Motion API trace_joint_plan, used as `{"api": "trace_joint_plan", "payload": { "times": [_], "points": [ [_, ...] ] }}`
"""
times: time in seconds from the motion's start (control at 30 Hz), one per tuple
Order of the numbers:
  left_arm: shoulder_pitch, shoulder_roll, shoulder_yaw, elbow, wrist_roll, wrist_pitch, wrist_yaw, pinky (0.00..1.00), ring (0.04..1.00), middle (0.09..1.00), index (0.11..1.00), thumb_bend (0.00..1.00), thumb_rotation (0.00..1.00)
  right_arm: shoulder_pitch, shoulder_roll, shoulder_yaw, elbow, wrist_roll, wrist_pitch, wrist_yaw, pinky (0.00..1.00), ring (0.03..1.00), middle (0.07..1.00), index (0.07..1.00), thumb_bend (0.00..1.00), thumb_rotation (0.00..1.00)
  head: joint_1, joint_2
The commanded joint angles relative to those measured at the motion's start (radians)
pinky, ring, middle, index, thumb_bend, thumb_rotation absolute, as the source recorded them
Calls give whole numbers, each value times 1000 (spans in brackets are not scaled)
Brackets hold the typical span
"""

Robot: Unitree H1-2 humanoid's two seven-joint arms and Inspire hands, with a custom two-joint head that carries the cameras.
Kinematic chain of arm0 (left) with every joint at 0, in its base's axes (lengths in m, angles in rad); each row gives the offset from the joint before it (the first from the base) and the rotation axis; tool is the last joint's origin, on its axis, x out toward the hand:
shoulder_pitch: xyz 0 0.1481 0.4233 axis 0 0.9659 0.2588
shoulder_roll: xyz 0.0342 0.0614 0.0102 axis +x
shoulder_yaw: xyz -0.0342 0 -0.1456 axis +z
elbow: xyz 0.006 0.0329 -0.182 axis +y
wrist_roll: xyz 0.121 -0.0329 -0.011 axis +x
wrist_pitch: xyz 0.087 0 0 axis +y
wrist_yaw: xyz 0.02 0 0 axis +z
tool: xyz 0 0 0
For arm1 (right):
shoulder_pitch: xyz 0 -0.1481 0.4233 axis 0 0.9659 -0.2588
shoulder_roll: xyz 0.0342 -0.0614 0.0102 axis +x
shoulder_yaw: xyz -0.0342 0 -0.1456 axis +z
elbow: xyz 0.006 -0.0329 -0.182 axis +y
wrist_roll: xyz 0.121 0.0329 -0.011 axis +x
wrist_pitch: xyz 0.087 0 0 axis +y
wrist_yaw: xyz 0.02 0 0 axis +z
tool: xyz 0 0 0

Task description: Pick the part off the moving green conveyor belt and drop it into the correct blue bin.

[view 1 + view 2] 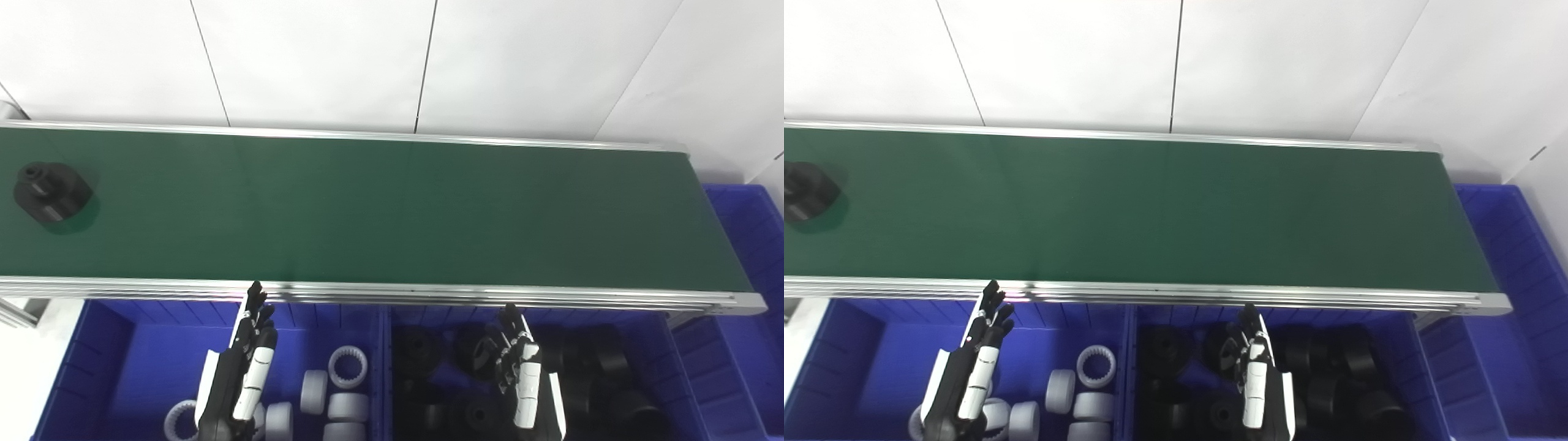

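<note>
Both robot hands hover empty with fingers spread over the near bins: the left hand (242, 367) above the bin of white parts (122, 367), the right hand (520, 367) above the bin of black parts (667, 355). A black part (52, 193) sits at the green belt's (392, 214) far-left end.

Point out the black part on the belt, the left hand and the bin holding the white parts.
black part (52, 195): left eye view, on its top face.
left hand (245, 358): left eye view, mid-hand.
bin with white parts (153, 361): left eye view, bare blue floor.
</note>
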Motion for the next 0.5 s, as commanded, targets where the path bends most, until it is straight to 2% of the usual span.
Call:
{"api": "trace_joint_plan", "payload": {
  "times": [0.0, 0.13, 0.47],
  "points": [
    [7, -16, -8, -22, 2, -54, 8, 954, 965, 992, 1000, 497, 925, 2, 1, 1, -18, -8, -54, 11, 916, 911, 944, 936, 767, 1000, 0, -1],
    [9, -15, -12, -18, -4, -71, 5, 962, 966, 996, 1000, 456, 935, 2, -6, 2, -14, -20, -55, 11, 915, 913, 946, 936, 773, 1000, 0, -5],
    [16, -24, -14, -11, -10, -83, 8, 959, 971, 1000, 1000, 446, 938, 1, -22, 0, -7, -26, -55, 17, 907, 918, 956, 943, 841, 955, 12, -11]
  ]
}}
